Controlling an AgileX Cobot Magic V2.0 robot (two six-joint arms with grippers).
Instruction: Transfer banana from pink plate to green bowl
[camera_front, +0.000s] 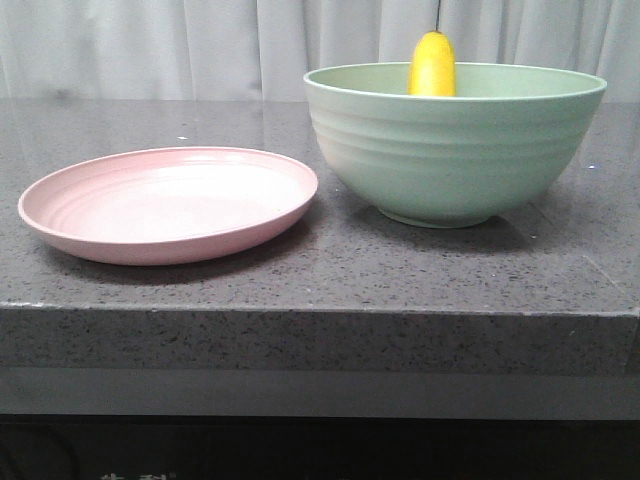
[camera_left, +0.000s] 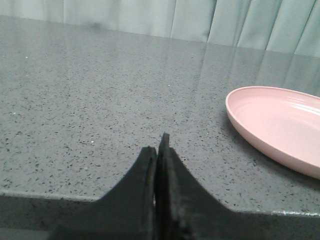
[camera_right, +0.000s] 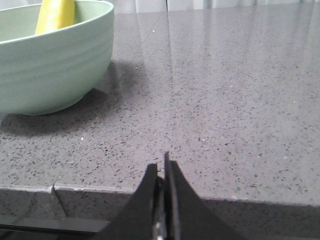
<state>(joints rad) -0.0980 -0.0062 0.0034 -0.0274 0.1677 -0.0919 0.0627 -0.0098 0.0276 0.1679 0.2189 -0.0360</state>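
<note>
The yellow banana (camera_front: 432, 66) stands in the green bowl (camera_front: 455, 150) at the right of the table; only its upper end shows above the rim. It also shows in the right wrist view (camera_right: 56, 15), inside the bowl (camera_right: 50, 65). The pink plate (camera_front: 168, 203) sits empty at the left, and its edge shows in the left wrist view (camera_left: 280, 127). My left gripper (camera_left: 157, 145) is shut and empty, low by the table's front edge, left of the plate. My right gripper (camera_right: 161, 164) is shut and empty, by the front edge, right of the bowl. Neither gripper shows in the front view.
The dark speckled stone table (camera_front: 330, 270) has a front edge (camera_front: 320, 312) close to the camera. A pale curtain (camera_front: 250, 45) hangs behind the table.
</note>
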